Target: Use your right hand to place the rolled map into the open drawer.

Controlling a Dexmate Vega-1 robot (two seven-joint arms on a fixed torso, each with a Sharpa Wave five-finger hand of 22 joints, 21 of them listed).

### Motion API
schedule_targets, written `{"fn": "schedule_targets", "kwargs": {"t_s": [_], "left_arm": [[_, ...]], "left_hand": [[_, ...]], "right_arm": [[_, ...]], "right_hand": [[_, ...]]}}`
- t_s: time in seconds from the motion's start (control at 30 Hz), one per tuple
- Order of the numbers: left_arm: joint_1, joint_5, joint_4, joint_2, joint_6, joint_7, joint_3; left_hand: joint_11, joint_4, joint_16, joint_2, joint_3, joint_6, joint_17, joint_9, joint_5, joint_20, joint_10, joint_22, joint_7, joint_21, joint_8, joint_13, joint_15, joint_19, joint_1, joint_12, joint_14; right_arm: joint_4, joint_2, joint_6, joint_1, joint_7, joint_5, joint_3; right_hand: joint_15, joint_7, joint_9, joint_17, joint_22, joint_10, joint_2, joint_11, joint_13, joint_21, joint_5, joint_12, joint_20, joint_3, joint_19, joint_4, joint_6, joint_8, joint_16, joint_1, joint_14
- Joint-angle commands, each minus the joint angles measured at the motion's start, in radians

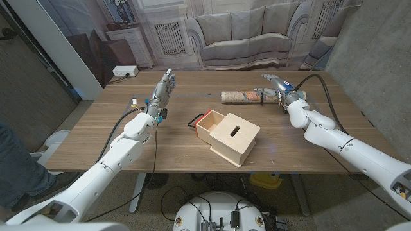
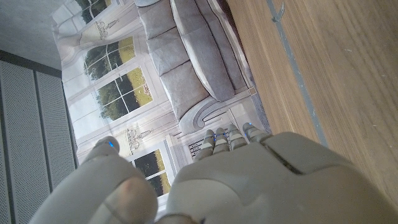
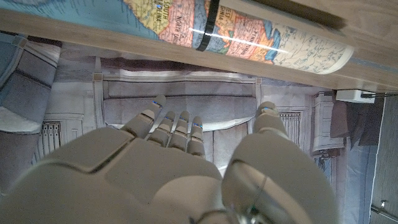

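The rolled map lies on its side on the counter, at about one o'clock from the wooden box, whose open drawer is pulled out toward ten o'clock with its cavity facing up, ready to take the roll. The right robot hand sits just beside the map's right end, fingers apart and extended, holding nothing as far as I can judge; likely it is lining up for a grasp. The left robot hand is held level at ten o'clock from the box, well apart from it, fingers straight and empty, seemingly parked out of the way.

The right wrist view shows up close the printed map surface and a dark band round the roll, with the fingertips short of it. The head view alone shows the drawer's position relative to the map.
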Motion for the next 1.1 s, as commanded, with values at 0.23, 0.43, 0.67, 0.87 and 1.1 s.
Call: {"fn": "schedule_targets", "kwargs": {"t_s": [0.23, 0.43, 0.67, 0.87, 1.1], "left_arm": [[-0.019, 0.005, -0.012, 0.010, 0.021, -0.011, 0.005], [-0.019, 0.005, -0.012, 0.008, 0.023, -0.011, 0.008], [-0.016, 0.006, -0.013, 0.005, 0.023, -0.006, 0.010], [-0.014, 0.007, -0.014, 0.004, 0.022, -0.002, 0.009], [-0.015, 0.004, -0.009, 0.001, 0.020, -0.004, 0.010]], "left_hand": [[-0.006, 0.003, 0.001, 0.004, -0.004, 0.000, 0.006, 0.003, -0.003, -0.050, -0.003, 0.002, -0.004, 0.001, -0.006, 0.003, -0.003, -0.030, 0.007, -0.005, -0.007], [-0.006, 0.003, 0.001, 0.005, -0.005, -0.003, 0.006, 0.003, -0.004, -0.044, -0.004, 0.002, -0.004, 0.001, -0.007, 0.003, -0.003, -0.033, 0.007, -0.006, -0.008], [-0.006, 0.003, 0.001, 0.006, -0.006, -0.003, 0.006, 0.003, -0.004, -0.043, -0.006, 0.002, -0.005, 0.001, -0.007, 0.003, -0.003, -0.035, 0.007, -0.006, -0.009], [-0.007, 0.004, 0.001, 0.007, -0.007, -0.003, 0.006, 0.003, -0.005, -0.040, -0.006, 0.002, -0.005, 0.001, -0.007, 0.003, -0.001, -0.037, 0.007, -0.006, -0.011], [-0.006, 0.004, 0.001, 0.007, -0.008, -0.004, 0.006, 0.003, -0.006, -0.037, -0.006, 0.002, -0.005, 0.001, -0.008, 0.003, -0.001, -0.037, 0.007, -0.006, -0.011]], "right_arm": [[-0.002, -0.004, -0.063, 0.013, 0.037, -0.014, -0.018], [0.014, -0.001, -0.075, 0.024, 0.050, -0.019, -0.031], [0.028, 0.000, -0.094, 0.034, 0.062, -0.020, -0.040], [0.041, 0.003, -0.105, 0.047, 0.074, -0.025, -0.054], [0.055, 0.007, -0.115, 0.064, 0.093, -0.031, -0.070]], "right_hand": [[-0.015, -0.013, 0.003, 0.002, 0.002, 0.001, 0.000, -0.005, 0.001, -0.004, 0.009, 0.000, -0.045, 0.003, 0.002, -0.008, -0.006, 0.000, -0.004, 0.013, 0.008], [-0.013, -0.024, 0.003, 0.002, 0.002, -0.004, 0.000, -0.008, 0.001, -0.005, 0.011, -0.002, -0.043, 0.006, 0.001, -0.009, -0.015, -0.002, -0.005, 0.024, 0.006], [-0.009, -0.029, 0.004, 0.002, 0.002, -0.018, 0.005, -0.012, 0.001, -0.007, 0.016, -0.007, -0.038, 0.017, -0.001, -0.015, -0.027, -0.003, -0.006, 0.054, 0.000], [-0.002, -0.038, 0.004, 0.002, 0.002, -0.035, -0.001, -0.009, 0.001, -0.010, 0.019, -0.012, -0.033, 0.022, -0.007, -0.020, -0.048, -0.007, -0.008, 0.080, -0.008], [0.001, -0.038, 0.004, 0.002, 0.002, -0.049, -0.019, -0.006, 0.002, -0.012, 0.020, -0.015, -0.031, 0.017, -0.010, -0.019, -0.063, -0.008, -0.010, 0.090, -0.019]]}}
